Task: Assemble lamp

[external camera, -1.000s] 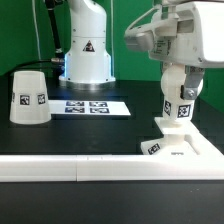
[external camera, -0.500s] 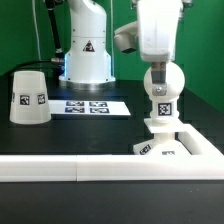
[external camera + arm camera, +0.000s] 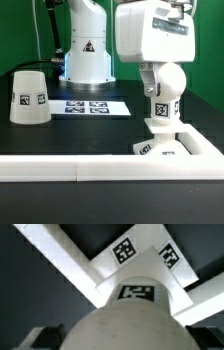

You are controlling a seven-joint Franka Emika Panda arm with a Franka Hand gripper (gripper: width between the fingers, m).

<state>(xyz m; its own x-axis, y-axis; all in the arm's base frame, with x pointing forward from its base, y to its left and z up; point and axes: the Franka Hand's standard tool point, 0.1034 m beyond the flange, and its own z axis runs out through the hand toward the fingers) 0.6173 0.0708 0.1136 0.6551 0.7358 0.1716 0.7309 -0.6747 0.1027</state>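
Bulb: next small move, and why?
Probably keep turning the bulb to screw it in: the gripper holds it upright, neck down, right over the base, and I can't tell whether the neck is seated yet.

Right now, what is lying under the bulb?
The flat square base lies right below the bulb. The bulb's own neck covers the spot where they meet, so contact cannot be told.
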